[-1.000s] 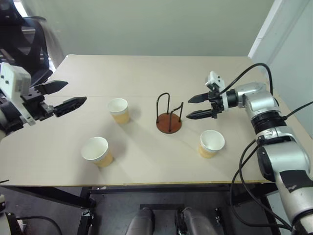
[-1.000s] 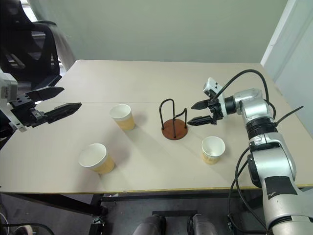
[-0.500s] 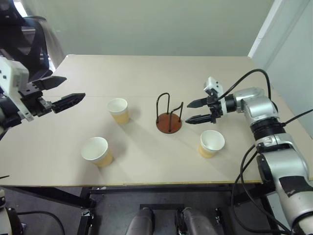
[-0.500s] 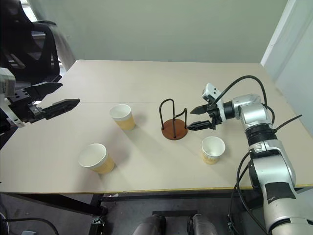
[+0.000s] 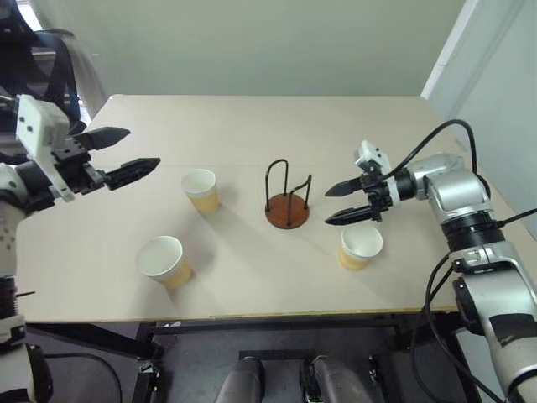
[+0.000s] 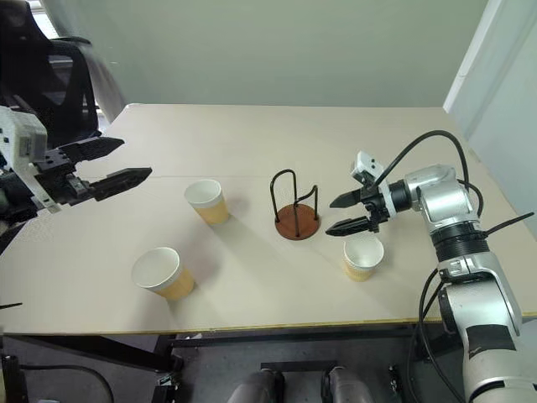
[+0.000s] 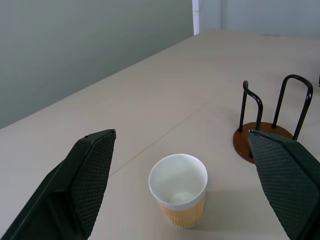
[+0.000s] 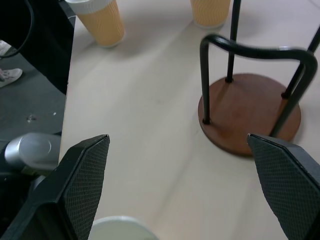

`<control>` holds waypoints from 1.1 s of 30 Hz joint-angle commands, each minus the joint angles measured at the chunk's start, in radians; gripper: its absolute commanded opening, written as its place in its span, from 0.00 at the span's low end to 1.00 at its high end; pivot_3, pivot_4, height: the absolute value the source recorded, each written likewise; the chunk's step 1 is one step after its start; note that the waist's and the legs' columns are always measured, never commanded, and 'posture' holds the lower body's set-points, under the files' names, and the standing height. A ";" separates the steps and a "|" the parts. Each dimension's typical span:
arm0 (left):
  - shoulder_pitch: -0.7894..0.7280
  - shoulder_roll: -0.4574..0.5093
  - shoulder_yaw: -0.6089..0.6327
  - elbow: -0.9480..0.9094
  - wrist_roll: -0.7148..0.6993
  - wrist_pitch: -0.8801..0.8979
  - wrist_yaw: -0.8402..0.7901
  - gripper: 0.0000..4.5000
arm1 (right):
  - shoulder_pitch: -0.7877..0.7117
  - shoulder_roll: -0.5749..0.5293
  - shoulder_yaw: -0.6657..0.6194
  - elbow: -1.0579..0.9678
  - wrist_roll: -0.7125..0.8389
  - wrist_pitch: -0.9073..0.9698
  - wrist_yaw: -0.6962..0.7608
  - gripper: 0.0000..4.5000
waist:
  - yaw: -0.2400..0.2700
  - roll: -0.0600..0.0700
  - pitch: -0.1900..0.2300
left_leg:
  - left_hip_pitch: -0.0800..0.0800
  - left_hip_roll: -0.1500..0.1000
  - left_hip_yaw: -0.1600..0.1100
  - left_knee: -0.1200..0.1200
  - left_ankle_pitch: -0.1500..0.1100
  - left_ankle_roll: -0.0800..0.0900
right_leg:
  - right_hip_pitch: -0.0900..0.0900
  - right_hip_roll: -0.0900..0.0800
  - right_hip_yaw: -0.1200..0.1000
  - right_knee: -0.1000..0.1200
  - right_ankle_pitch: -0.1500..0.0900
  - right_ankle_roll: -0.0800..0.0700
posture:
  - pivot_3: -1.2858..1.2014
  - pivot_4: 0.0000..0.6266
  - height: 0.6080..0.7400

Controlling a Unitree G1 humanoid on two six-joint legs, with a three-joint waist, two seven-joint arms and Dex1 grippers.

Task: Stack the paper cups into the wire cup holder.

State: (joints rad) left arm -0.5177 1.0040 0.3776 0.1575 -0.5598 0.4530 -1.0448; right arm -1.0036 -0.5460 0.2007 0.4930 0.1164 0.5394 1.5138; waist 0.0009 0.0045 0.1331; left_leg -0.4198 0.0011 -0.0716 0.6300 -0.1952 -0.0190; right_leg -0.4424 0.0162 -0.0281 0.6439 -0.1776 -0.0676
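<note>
Three tan-yellow paper cups (image 5: 201, 190) standing apart around empty reddish-brown wire cup holder (image 5: 287, 211). Left gripper (image 5: 124, 154), right gripper (image 5: 342, 202) wide open, seemingly holding nothing.

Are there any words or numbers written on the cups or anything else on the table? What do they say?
There are none that I can read.
The three paper cups: plain white inside, tan-yellow outside, no writing.
The wire cup holder: plain reddish-brown base, no label.
The table: bare, no signs.
The left gripper and right gripper: no readable marks on them.
</note>
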 commanded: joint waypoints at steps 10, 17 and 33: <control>0.084 0.023 0.101 -0.082 -0.023 0.003 0.014 1.00 | -0.039 0.140 0.029 0.016 -0.027 -0.083 -0.196 1.00 | 0.001 0.000 0.000 | -0.001 0.000 0.000 0.000 0.004 0.008 | 0.000 0.000 0.000 -0.001 0.000 0.000 | 0.52 0.24 1.00; 0.106 0.014 0.125 -0.106 -0.026 0.009 0.026 1.00 | -0.051 0.156 0.043 0.030 -0.043 -0.109 -0.236 1.00 | 0.005 0.000 0.000 | -0.001 0.000 -0.001 0.000 -0.002 -0.001 | 0.000 0.000 0.000 0.000 0.000 0.000 | 0.52 0.24 1.00; 0.090 0.007 0.105 -0.094 -0.030 -0.001 0.037 1.00 | -0.055 0.193 0.056 0.003 -0.048 0.020 -0.348 0.37 | 0.004 0.000 0.000 | -0.001 0.000 -0.001 0.000 -0.002 -0.001 | 0.000 0.000 0.000 0.000 0.000 0.000 | 0.52 0.24 1.00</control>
State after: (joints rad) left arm -0.4087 1.0035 0.4653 0.0823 -0.5829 0.4649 -1.0136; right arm -1.0264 -0.3563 0.2563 0.5321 0.0718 0.5495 1.1813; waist 0.0048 0.0046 0.1332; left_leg -0.4206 0.0010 -0.0721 0.6300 -0.1977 -0.0205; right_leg -0.4428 0.0161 -0.0282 0.6438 -0.1781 -0.0675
